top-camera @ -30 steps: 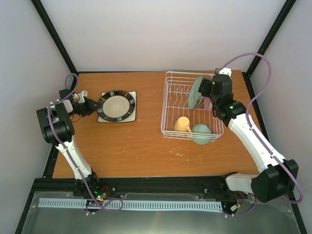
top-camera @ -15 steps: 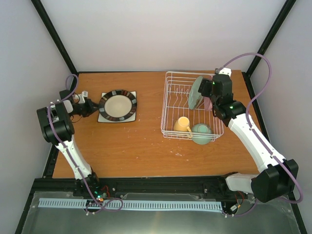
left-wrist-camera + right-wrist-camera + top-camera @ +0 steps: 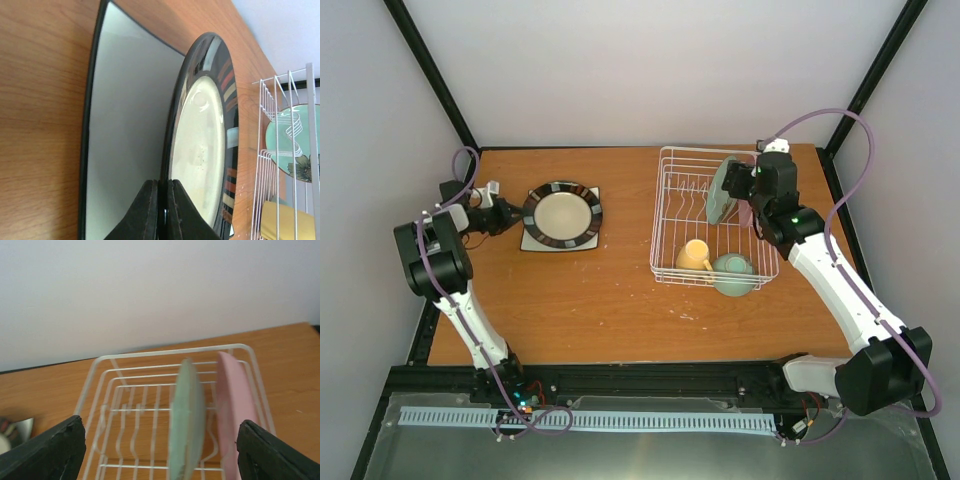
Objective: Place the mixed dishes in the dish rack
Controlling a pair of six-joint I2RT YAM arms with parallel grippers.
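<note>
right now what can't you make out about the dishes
Mint-green plate: right wrist view's bottom edge cuts off its lower rim, so its seating in the dish rack is unclear.
Pink plate: top view, mostly hidden behind the right arm.
Yellow mug: left wrist view, cut off at the corner; handle unseen.
White square plate: top view, largely covered by the dark-rimmed plate.

Table (image 3: 610,290), left half: left gripper holds round plate (image 3: 561,213) by its rim above square plate (image 3: 532,241); dish rack (image 3: 665,215) stands well apart to the right. In the rack, near end: mug (image 3: 694,255) just left of bowl (image 3: 733,272). Behind them, upright plate (image 3: 187,415) stands just left of second upright plate (image 3: 235,405).
</note>
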